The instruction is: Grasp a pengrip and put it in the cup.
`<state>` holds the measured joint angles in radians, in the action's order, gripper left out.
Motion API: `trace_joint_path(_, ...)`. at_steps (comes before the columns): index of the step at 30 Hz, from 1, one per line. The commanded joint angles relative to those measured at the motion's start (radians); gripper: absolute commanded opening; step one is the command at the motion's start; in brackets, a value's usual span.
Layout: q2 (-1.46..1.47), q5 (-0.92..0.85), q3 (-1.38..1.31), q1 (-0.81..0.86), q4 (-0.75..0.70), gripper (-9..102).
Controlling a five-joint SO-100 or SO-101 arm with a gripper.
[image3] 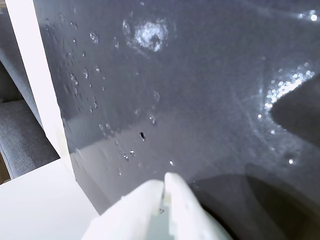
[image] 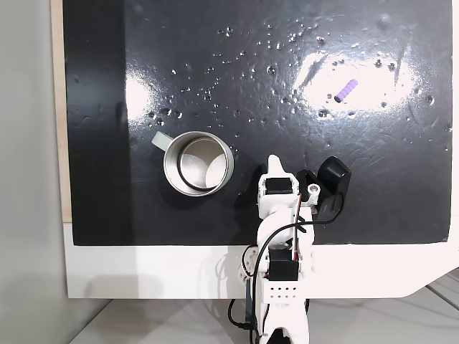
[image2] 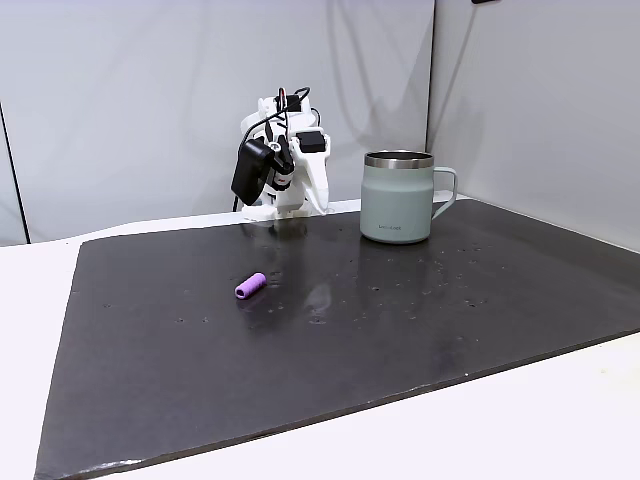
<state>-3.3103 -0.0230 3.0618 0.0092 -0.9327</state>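
The gripper (image3: pixel 164 186), its fingers pressed together and empty, sits folded by the arm's base, while the pengrip (image: pixel 346 89) lies well ahead on the black mat (image: pixel 215 93), far from the cup (image: pixel 197 163).

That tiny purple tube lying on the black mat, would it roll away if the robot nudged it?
Probably. The pengrip is a short cylinder lying on its side on the smooth, glossy mat, so a sideways nudge would likely send it rolling. It looks very light for its size. Its ribbed surface may help the fingers hold on.
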Motion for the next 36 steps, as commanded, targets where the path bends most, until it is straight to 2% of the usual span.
trace_joint_path(1,-0.008,0.000,-0.006,0.008,0.037,0)
trace_joint_path(11,-0.008,-0.002,-0.006,0.008,0.037,0)
trace_joint_path(17,-0.008,-0.097,-0.063,0.061,0.035,0)
trace_joint_path(25,0.064,-0.267,-0.370,0.075,-0.123,0)
trace_joint_path(36,0.554,-0.411,-0.939,0.150,-0.279,2)
